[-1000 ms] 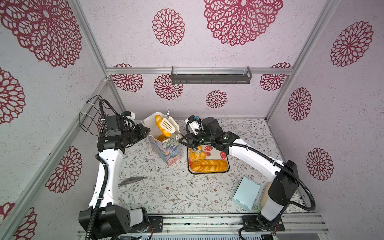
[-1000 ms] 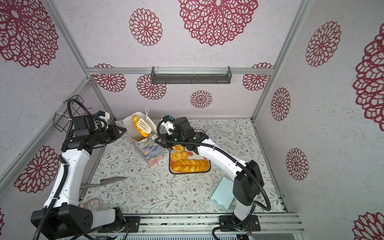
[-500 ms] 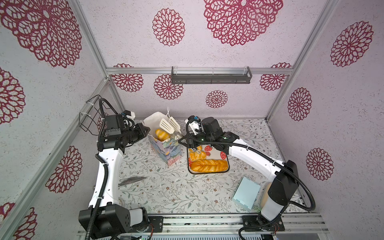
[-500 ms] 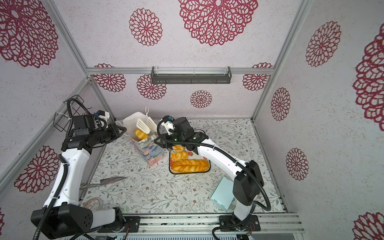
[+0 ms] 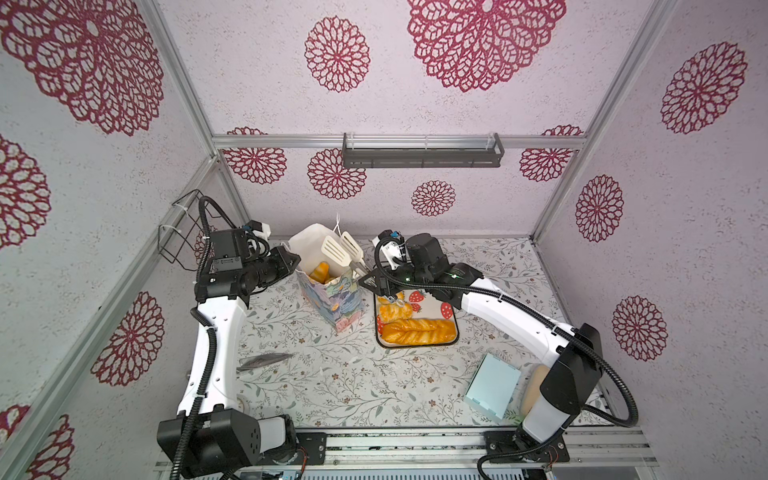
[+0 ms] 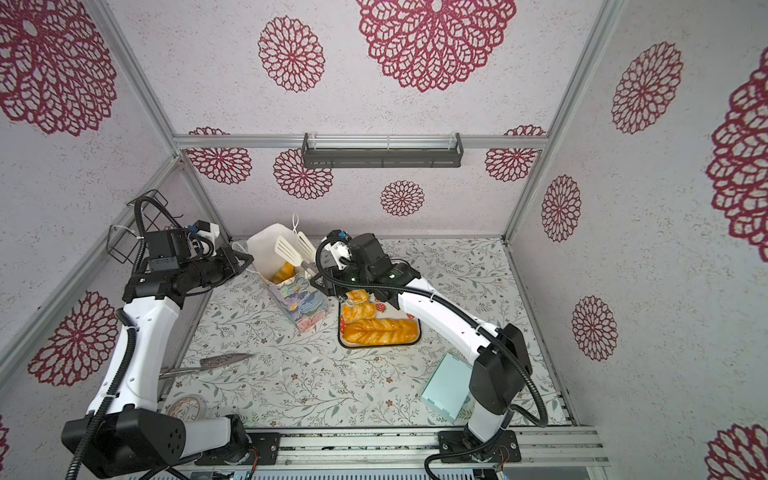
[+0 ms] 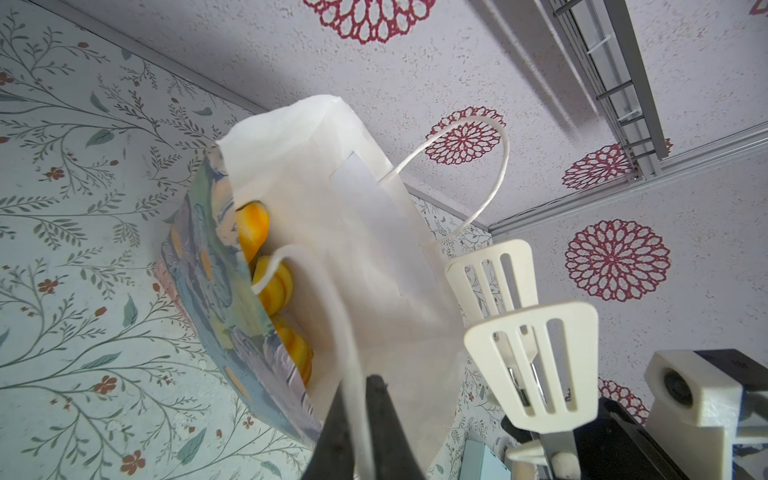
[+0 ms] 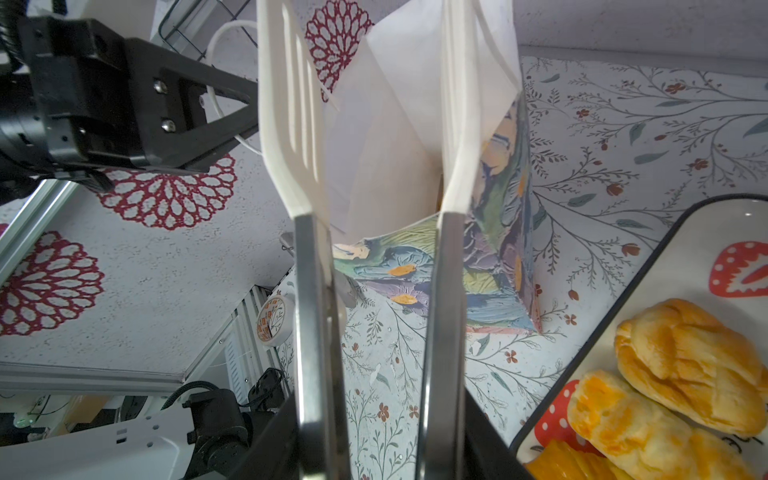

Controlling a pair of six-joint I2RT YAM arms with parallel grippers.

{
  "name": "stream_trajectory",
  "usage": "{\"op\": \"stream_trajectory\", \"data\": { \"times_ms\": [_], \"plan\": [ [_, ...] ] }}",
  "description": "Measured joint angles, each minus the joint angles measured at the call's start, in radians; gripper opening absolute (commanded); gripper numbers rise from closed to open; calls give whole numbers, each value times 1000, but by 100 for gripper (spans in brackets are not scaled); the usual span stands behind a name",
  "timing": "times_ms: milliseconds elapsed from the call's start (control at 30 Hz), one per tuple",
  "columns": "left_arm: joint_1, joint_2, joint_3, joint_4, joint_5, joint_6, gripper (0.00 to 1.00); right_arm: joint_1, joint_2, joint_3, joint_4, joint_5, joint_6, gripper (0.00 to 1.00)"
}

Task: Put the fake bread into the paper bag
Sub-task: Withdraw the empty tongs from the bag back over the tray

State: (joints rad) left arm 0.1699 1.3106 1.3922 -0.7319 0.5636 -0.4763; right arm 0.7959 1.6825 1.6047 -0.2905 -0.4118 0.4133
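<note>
Bread in bag — near right claw's tongs

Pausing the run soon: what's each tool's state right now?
Left tool: closed on the cord handle of the paper bag.
Right tool: closed on the tongs, blades empty.

Golden bread; pastel-flowered bag

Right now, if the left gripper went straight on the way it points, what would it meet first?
Likely the paper bag, its white inner wall: the left gripper, shut on the cord handle, points into its mouth.
</note>
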Motion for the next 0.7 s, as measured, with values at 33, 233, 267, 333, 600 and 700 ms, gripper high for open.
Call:
{"op": "stream_trajectory", "data": {
  "times_ms": [33, 233, 267, 333, 600, 700],
  "plan": [
    [0, 0, 0, 0, 0, 0, 11, 0, -11, 0, -10, 9, -5, 47],
    [0, 0, 0, 0, 0, 0, 11, -1, -77, -3, -39, 53, -37, 47],
    [0, 0, 0, 0, 0, 0, 11, -2, -91, -10, -40, 61, -40, 47],
    [0, 0, 0, 0, 0, 0, 11, -8, -116, -24, -47, 74, -48, 47],
    [0, 0, 0, 0, 0, 0, 11, -55, -194, -119, -68, 104, -55, 47],
    [0, 0, 0, 0, 0, 0, 11, -81, -215, -158, -71, 109, -54, 47]
  ]
}}
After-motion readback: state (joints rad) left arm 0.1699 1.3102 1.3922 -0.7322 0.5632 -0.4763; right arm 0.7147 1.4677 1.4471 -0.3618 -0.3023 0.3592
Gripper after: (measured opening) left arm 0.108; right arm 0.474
